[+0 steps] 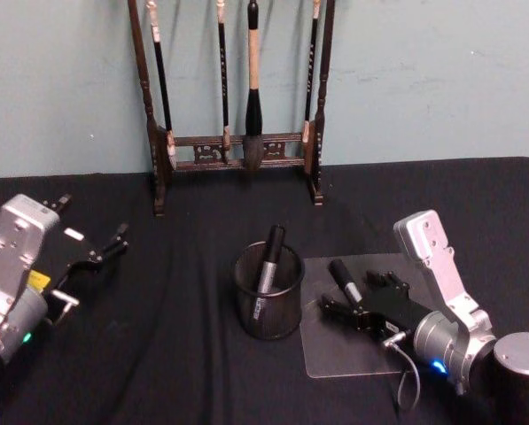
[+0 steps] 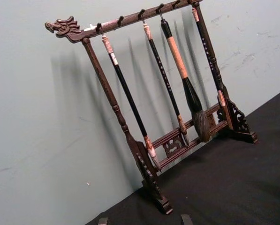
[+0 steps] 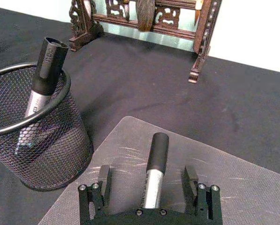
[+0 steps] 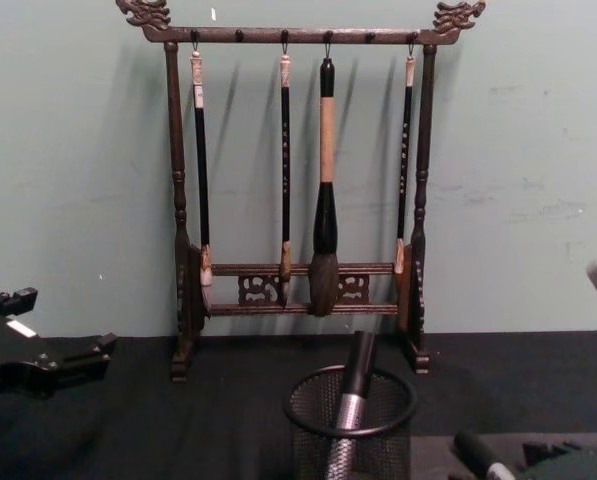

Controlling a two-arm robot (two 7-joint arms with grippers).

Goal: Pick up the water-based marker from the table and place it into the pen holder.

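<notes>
The right end effector (image 3: 147, 174), spread wide and gripping nothing, straddles the water-based marker (image 3: 156, 157) lying on the grey mat (image 3: 233, 180) just beside the pen holder (image 3: 41, 154), while the left end effector (image 1: 94, 221) hangs open over the tabletop (image 1: 184, 354).

Before you, mid-tabletop (image 1: 175, 354), the pen holder (image 1: 283, 314) holds one marker (image 1: 268, 257). Just right of it, a second marker (image 1: 344, 279) lies on the mat (image 1: 335, 354). The brush rack (image 1: 233, 140) stands at the back edge.
</notes>
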